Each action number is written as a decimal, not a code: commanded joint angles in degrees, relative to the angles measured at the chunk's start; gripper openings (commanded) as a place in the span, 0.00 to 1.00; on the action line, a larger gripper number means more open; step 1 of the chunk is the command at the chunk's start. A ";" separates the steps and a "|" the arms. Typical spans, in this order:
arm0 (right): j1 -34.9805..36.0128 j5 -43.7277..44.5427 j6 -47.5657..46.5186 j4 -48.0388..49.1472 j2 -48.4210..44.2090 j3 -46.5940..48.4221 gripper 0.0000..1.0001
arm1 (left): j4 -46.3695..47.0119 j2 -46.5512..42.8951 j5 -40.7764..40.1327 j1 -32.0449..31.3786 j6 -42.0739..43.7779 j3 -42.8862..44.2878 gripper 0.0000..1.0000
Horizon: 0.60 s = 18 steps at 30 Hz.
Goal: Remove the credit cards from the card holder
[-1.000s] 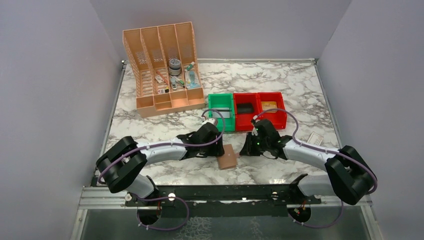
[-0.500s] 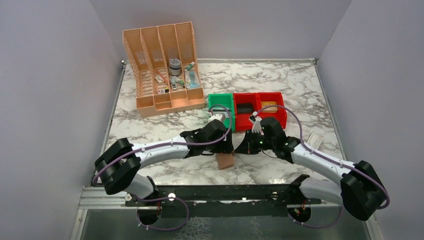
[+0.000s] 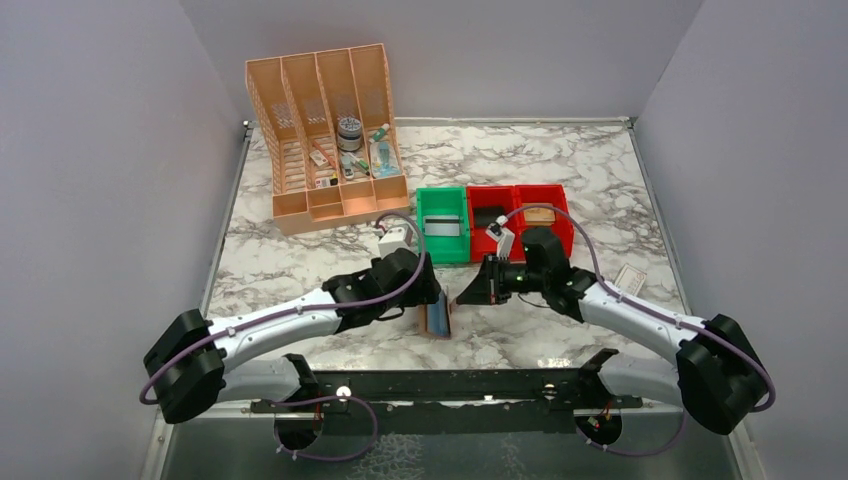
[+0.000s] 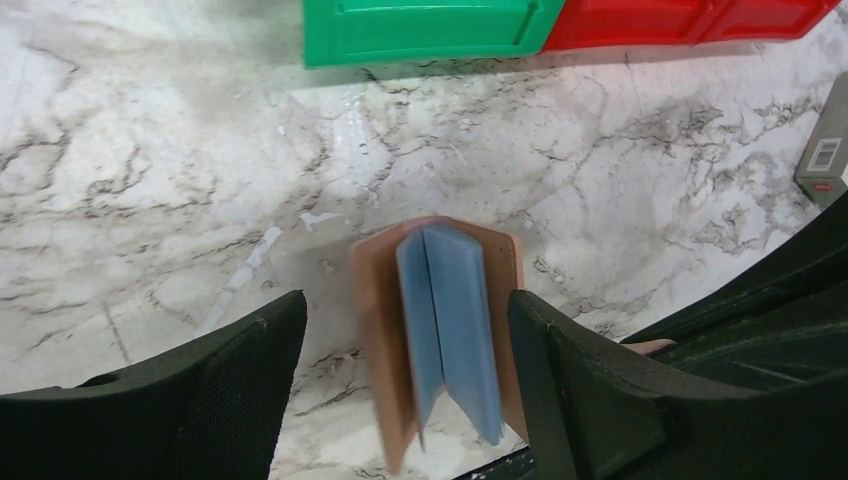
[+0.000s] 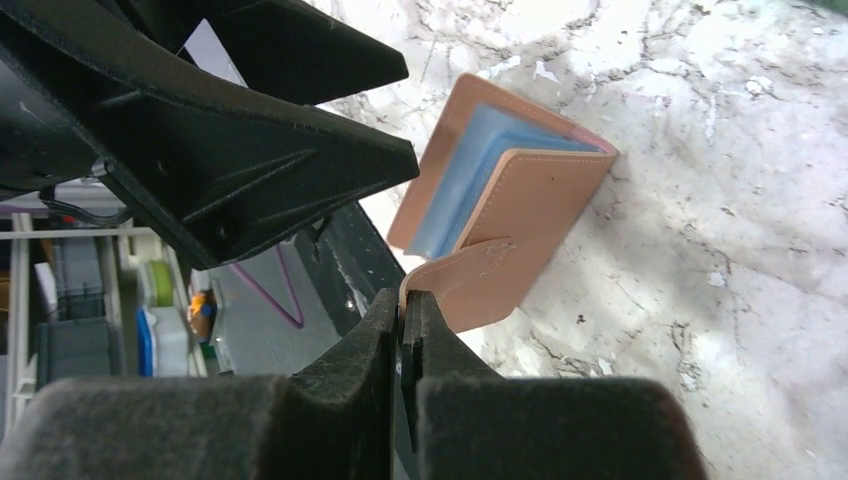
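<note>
The brown card holder (image 3: 437,318) stands half open on the marble, its light blue pockets (image 4: 447,325) fanned out. My left gripper (image 4: 405,305) is open and straddles it, one finger (image 4: 235,375) well clear on the left and the other close beside the right cover. My right gripper (image 5: 403,300) is shut on the holder's small snap tab, which holds the outer cover (image 5: 525,215) up. In the top view the right gripper (image 3: 468,293) sits just right of the holder. The credit cards are hidden; none shows among the pockets.
A green bin (image 3: 443,204) and two red bins (image 3: 520,205) stand just behind the grippers. Farther back on the left is an orange file rack (image 3: 325,140) holding small items. A small white box (image 3: 630,277) lies to the right, near the right arm.
The right gripper shut on the snap tab and pulled the flat, closed holder open onto its edge. The left gripper widened and rose.
</note>
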 commanded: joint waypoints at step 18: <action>-2.16 27.74 5.40 -3.68 2.56 -11.79 0.01 | 5.80 3.46 5.51 -0.13 1.85 -1.87 0.50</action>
